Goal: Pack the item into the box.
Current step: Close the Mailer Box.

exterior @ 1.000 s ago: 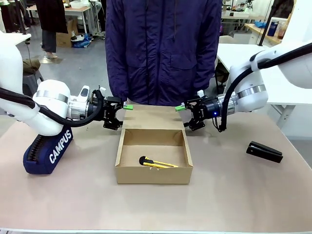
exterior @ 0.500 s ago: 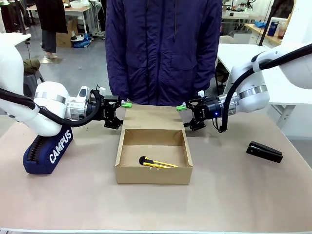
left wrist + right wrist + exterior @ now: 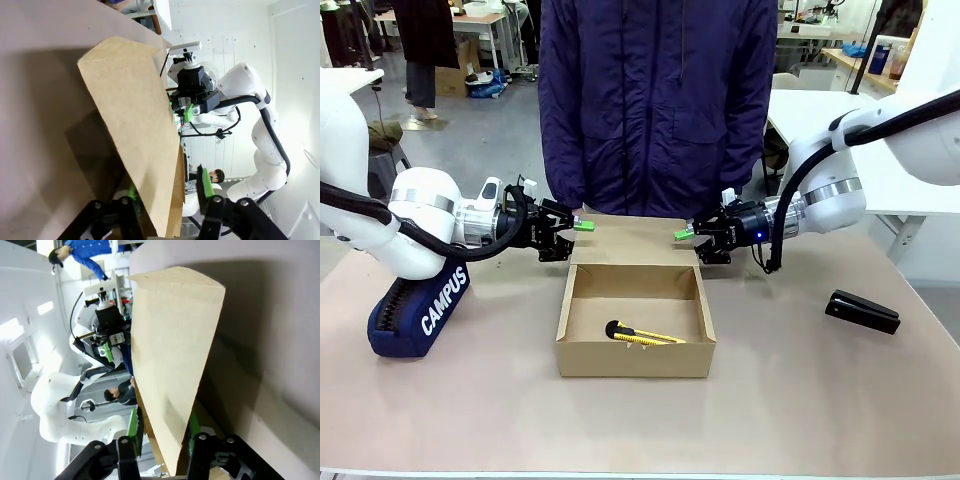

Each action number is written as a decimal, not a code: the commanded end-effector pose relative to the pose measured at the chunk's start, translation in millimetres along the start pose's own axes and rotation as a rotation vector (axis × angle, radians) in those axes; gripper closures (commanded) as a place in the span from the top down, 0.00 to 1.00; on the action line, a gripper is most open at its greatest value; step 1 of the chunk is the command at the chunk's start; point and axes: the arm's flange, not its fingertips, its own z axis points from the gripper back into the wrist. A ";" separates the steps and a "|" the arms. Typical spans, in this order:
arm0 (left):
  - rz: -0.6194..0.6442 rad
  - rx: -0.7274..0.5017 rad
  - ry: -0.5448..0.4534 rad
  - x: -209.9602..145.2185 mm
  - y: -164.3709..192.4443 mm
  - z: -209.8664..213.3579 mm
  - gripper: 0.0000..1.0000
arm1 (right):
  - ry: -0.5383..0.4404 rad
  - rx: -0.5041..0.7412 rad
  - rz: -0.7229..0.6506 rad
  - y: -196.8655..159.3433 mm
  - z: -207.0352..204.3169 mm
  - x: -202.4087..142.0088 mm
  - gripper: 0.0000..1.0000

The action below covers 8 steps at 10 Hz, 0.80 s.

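One each: knife [image 3: 642,335], box [image 3: 635,358], stapler [image 3: 862,311], pencil case [image 3: 420,305]

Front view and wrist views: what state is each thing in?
Shallow brown cardboard box: open.
Its flap lid: folded back, tilted up.
Slim yellow utility knife: lying inside the box.
Left pincer: astride the flap lid, one pad not touching.
Right pincer: shut on the flap lid.
Black stapler: closed.

- "CAMPUS" stands in white capital letters on the side of the navy pencil case [image 3: 420,305]. The word slants upward toward the right.
- That case lies on the left part of the table [image 3: 800,400], toward the near edge, just below my left arm [image 3: 410,215].
- Any print on things in the far room is too small to read.
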 end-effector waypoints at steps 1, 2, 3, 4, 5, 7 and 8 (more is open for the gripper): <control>-0.013 0.003 0.035 2.2 4.0 -0.7 0.42 | -0.016 0.017 0.036 -0.5 -4.2 3.6 0.40; -0.015 0.003 0.045 2.1 4.5 -1.2 0.42 | -0.017 0.015 0.039 -0.9 -4.0 3.2 0.40; -0.017 0.007 0.050 2.5 5.3 -1.9 0.42 | -0.016 0.013 0.043 -1.2 -4.0 2.7 0.40; -0.017 0.003 0.050 3.2 5.8 -2.4 0.42 | -0.017 0.012 0.045 -1.6 -4.1 2.7 0.40; -0.019 0.003 0.051 3.0 5.9 -2.8 0.42 | -0.023 0.011 0.053 -1.8 -4.3 2.2 0.40; -0.073 0.007 0.026 0.1 0.5 -0.6 0.42 | -0.044 0.015 0.128 4.8 -2.8 -2.8 0.40; -0.124 0.001 -0.006 -3.6 -6.4 1.4 0.42 | -0.062 0.010 0.192 12.0 -1.2 -8.1 0.40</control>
